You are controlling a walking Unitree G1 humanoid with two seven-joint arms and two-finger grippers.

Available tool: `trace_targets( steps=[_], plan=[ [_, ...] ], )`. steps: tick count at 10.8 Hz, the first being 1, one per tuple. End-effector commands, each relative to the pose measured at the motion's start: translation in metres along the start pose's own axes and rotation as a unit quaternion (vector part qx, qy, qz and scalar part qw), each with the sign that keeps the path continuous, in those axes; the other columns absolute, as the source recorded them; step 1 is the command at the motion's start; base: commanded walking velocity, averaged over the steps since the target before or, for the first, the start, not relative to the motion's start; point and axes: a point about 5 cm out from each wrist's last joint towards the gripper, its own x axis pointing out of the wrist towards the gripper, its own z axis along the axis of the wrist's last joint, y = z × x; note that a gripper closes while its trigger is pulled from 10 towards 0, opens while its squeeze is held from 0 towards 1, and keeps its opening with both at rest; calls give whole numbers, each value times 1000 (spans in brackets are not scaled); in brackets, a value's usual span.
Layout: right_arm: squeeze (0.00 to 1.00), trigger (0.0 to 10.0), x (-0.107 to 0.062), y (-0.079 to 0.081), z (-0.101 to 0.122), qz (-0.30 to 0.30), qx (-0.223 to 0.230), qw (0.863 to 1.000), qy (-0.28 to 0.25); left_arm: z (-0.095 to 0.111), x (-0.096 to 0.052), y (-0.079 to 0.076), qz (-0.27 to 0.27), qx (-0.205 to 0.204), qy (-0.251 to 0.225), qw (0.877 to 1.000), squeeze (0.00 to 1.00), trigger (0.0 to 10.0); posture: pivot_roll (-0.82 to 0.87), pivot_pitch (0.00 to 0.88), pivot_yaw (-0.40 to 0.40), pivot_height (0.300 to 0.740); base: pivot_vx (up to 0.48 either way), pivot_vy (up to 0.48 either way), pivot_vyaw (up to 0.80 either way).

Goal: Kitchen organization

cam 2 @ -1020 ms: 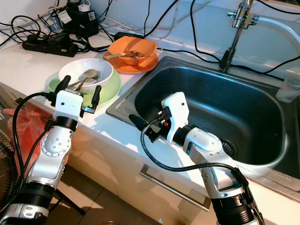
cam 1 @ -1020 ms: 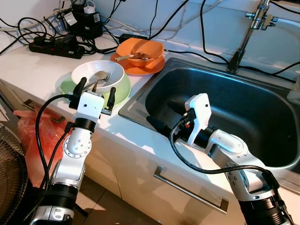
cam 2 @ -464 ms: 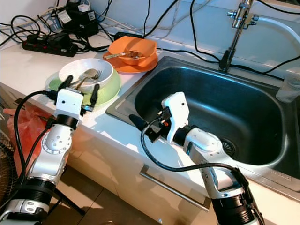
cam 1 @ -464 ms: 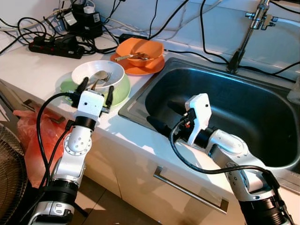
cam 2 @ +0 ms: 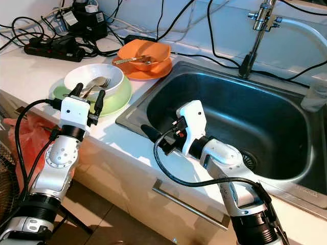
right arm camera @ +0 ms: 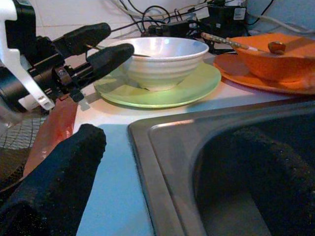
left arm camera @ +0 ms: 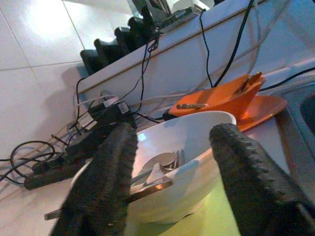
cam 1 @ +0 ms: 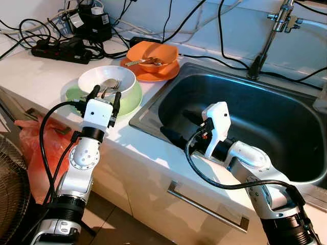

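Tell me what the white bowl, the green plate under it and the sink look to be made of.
White bowl: likely glazed ceramic, glossy with bright highlights and faint ribbing outside. Green plate: smooth, evenly coloured, soft sheen; glazed ceramic or melamine, can't tell which. Sink: brushed stainless steel, grey metal with dull streaky reflections.

- Black power strip (cam 1: pixel 61 51) with tangled cables at the counter's back
- Orange plastic bag (cam 1: pixel 38 153) beside the cabinet
- Metal cabinet handle (cam 1: pixel 207 206)
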Motion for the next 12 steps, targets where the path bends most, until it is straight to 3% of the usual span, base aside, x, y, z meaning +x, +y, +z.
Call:
trace_targets(
  steps=[1, 5, 12],
  plan=[
    [1000, 10000, -2, -2, 5, -5, -7, 1000, -7, 1, 3, 2, 1, 0, -4, 1000, 0, 0, -27, 0, 9, 740, 0, 0, 0],
    [1000, 10000, -1, -3, 5, -4, -7, 1000, -6, -1, -2, 8, 1, 9, -4, 1000, 0, 0, -21, 0, 5, 740, 0, 0, 0],
    [1000, 10000, -1, -3, 5, -7, -8, 1000, -8, 4, 1, 2, -18, 7, -22, 1000, 0, 0, -28, 0, 11, 740, 0, 0, 0]
  ],
)
